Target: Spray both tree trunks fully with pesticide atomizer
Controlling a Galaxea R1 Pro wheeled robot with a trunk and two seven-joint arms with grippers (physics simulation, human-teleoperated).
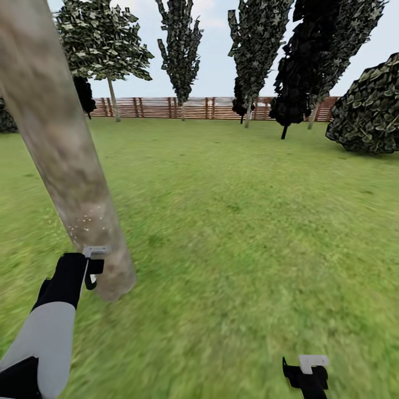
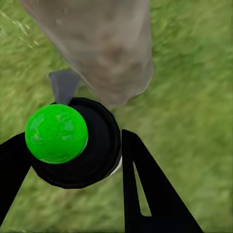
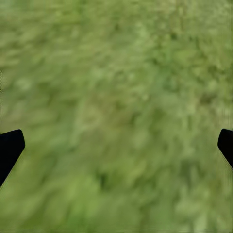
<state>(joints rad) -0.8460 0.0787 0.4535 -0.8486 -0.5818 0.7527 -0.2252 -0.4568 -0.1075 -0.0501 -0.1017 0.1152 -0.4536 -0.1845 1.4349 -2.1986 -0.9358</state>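
A thick, leaning tree trunk (image 1: 66, 155) of mottled beige-grey bark rises at the left, its base in the grass. Fine white pesticide specks (image 1: 86, 221) dot a small patch low on the bark; the bark above looks bare. My left gripper (image 1: 91, 269) is right at the trunk's foot. It is shut on the pesticide atomizer (image 2: 77, 145), a black round body with a bright green ball on top. The atomizer's grey nozzle (image 2: 63, 85) points at the trunk (image 2: 107, 43). My right gripper (image 1: 307, 371) hangs low over the grass at the right, open and holding nothing (image 3: 116, 145).
The lawn (image 1: 249, 221) stretches to a brown slatted fence (image 1: 166, 108). A leafy tree with a thin-looking pale trunk (image 1: 113, 100) stands far back left. Dark narrow trees (image 1: 255, 55) line the fence, and a big shrub (image 1: 368, 111) sits at the right.
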